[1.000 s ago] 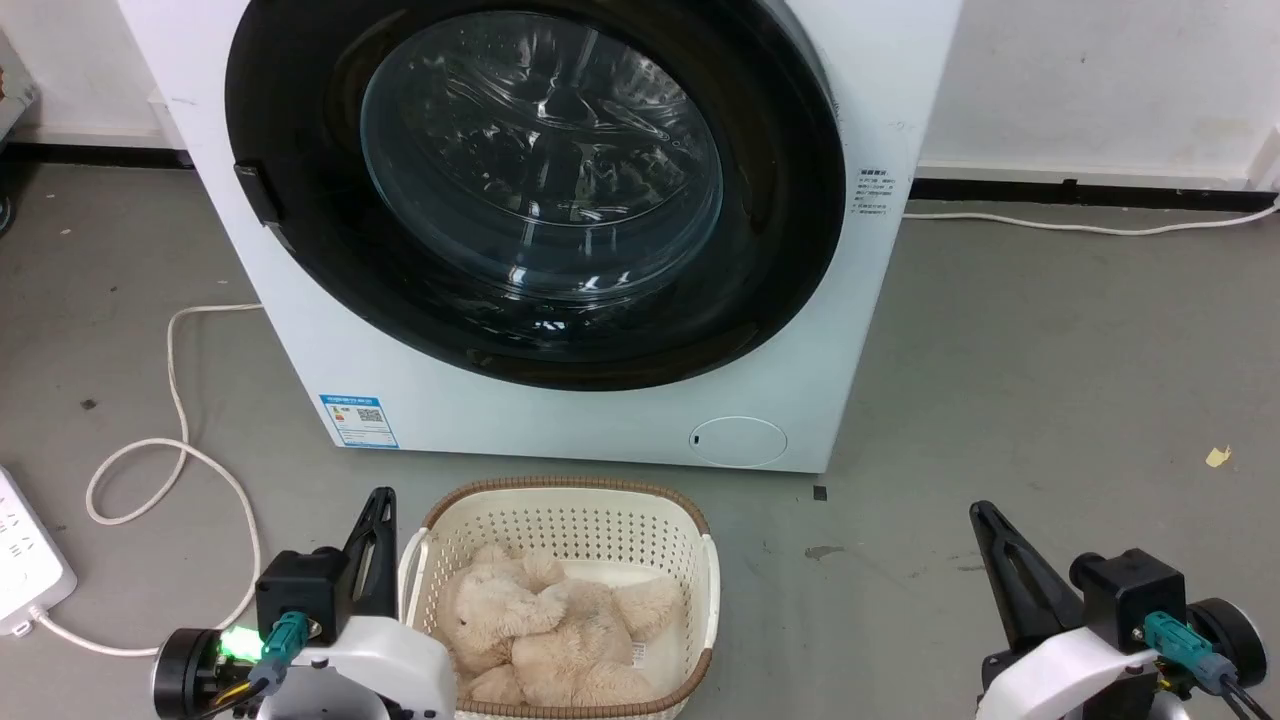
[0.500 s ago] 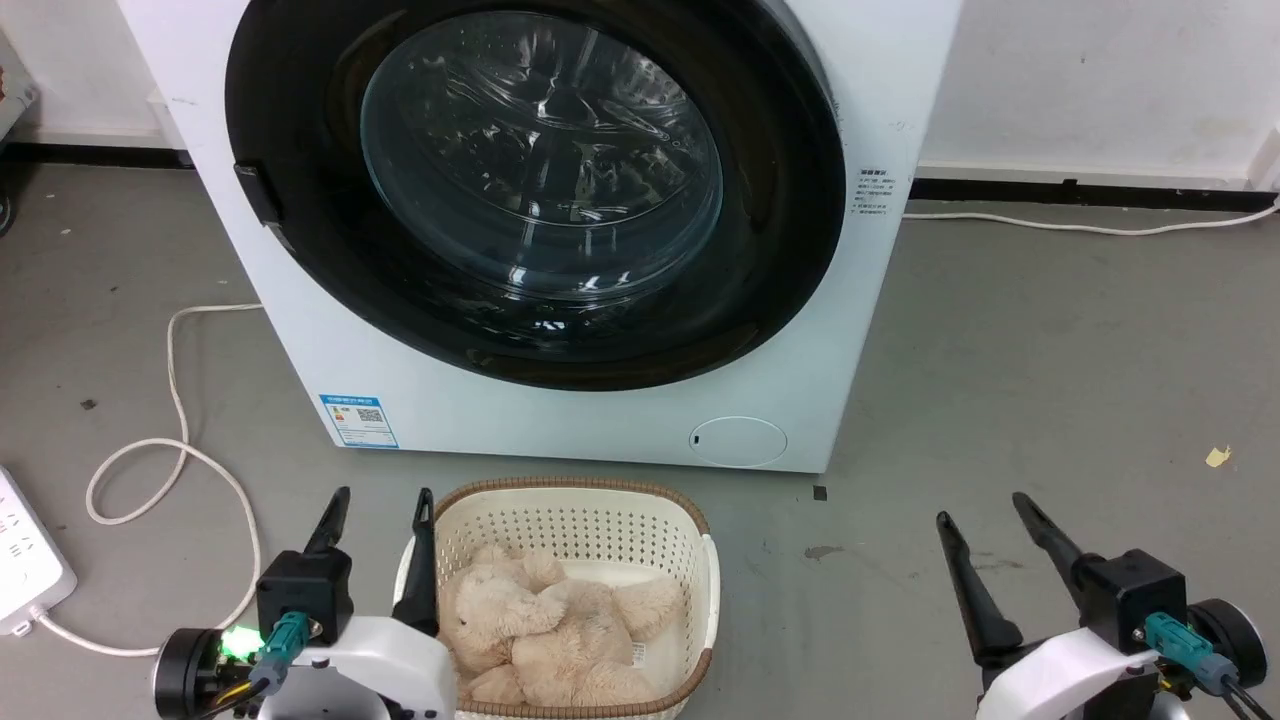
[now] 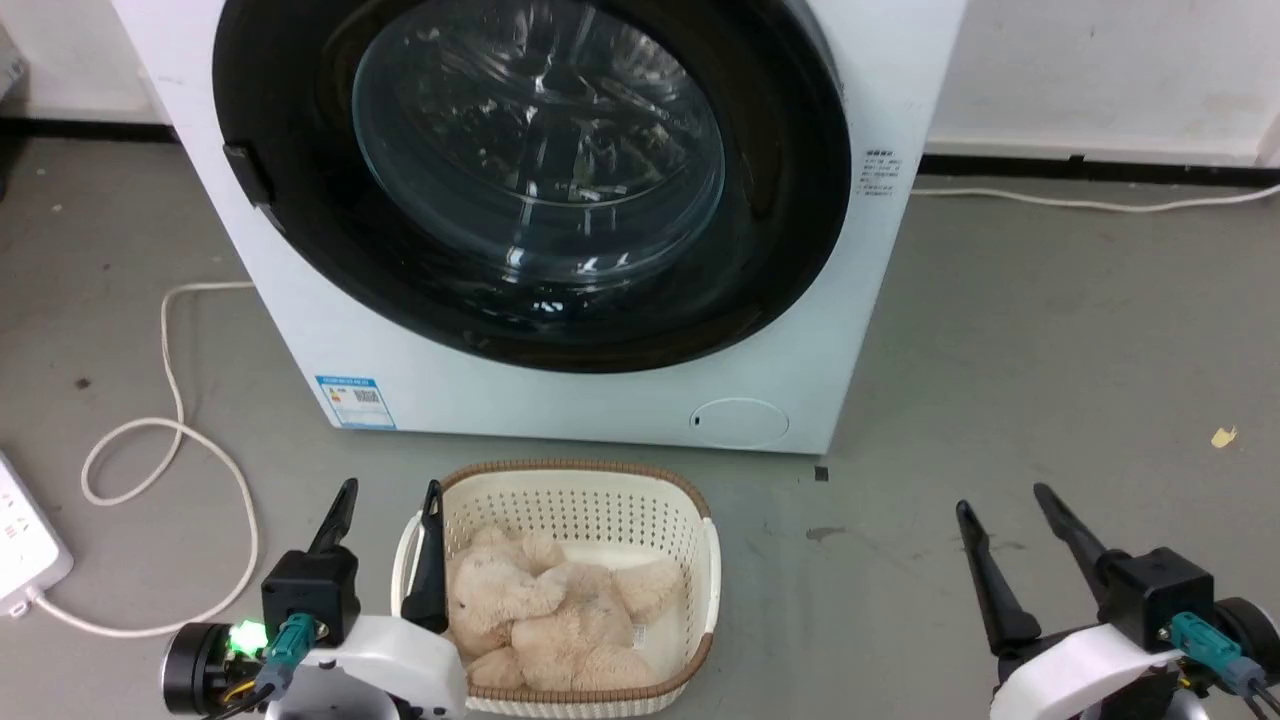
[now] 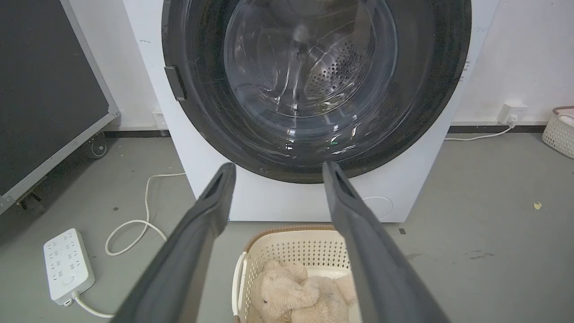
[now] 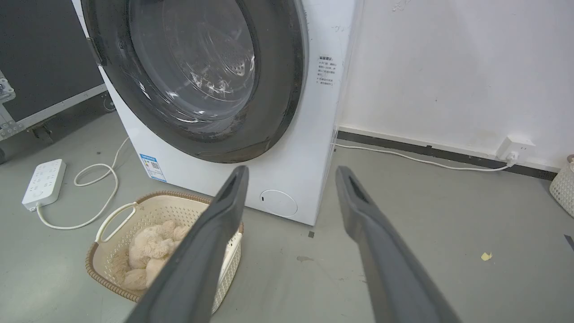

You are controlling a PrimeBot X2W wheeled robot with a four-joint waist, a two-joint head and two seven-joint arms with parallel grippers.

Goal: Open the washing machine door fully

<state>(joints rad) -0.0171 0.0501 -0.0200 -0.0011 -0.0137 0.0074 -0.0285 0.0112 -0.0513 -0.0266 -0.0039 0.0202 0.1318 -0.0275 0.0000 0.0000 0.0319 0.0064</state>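
Left gripper [image 3: 390, 487] and right gripper [image 3: 1002, 498], both released and holding nothing, hang low over the near floor [image 3: 1000, 350], well apart from the washing machine door [image 3: 530, 170]; door lies closed against the white machine [image 3: 560, 400], far centre; opening not yet begun; whole swing remains.

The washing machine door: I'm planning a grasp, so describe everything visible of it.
The round glossy black washing machine door looks shut against the white machine front, nearly as wide as it. Its centre is a bulging clear glass bowl, showing the steel drum. A small dark tab sits on its left edge.
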